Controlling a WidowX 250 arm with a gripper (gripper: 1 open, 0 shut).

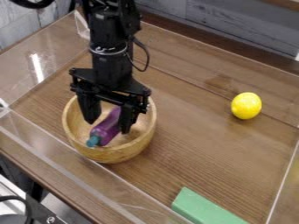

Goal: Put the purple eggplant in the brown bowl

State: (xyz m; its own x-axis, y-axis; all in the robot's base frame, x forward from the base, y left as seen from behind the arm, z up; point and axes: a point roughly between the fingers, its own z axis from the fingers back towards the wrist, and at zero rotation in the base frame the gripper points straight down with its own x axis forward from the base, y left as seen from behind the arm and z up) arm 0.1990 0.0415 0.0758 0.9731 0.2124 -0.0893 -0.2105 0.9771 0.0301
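Observation:
The purple eggplant (pixel 105 127) lies tilted inside the brown bowl (pixel 121 156), its teal stem tip pointing down toward the near-left wall. My gripper (pixel 110 112) hangs straight above the bowl with its black fingers (pixel 86 107) spread wide on either side of the eggplant. The fingers stand apart from the eggplant, so the gripper is open. The upper end of the eggplant is partly hidden behind the gripper's frame.
A yellow ball (pixel 246 105) rests on the wooden table at the right. A flat green block (pixel 211 210) lies near the front edge. Clear plastic walls (pixel 35 61) ring the table.

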